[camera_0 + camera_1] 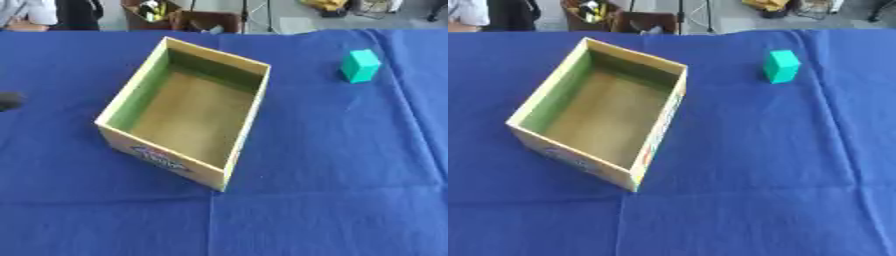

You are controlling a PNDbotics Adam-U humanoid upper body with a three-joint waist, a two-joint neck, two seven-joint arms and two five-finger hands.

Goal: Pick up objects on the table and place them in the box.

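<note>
I see one loose object: a small teal block (360, 65), box-shaped with flat faces and plain colour, its top face lighter than its sides. It stands on the blue cloth covering the table (332, 190), toward the far right, well apart from the box (229, 165).

The box is an open cardboard carton with yellow outer walls, a greenish inner left wall and a brown floor. A printed label shows on its near outer wall. Nothing lies inside it. It sits left of centre on the table, turned askew: its side walls run from near left to far right, with one corner pointing toward me.

The block is about as tall as it is wide, so it has no long axis. One vertical edge faces the camera.

At the left edge of the left eye view I see a dark rounded shape (9, 100); I cannot tell what it is. Neither hand can be identified in either view, so I cannot report finger state or any hold.
</note>
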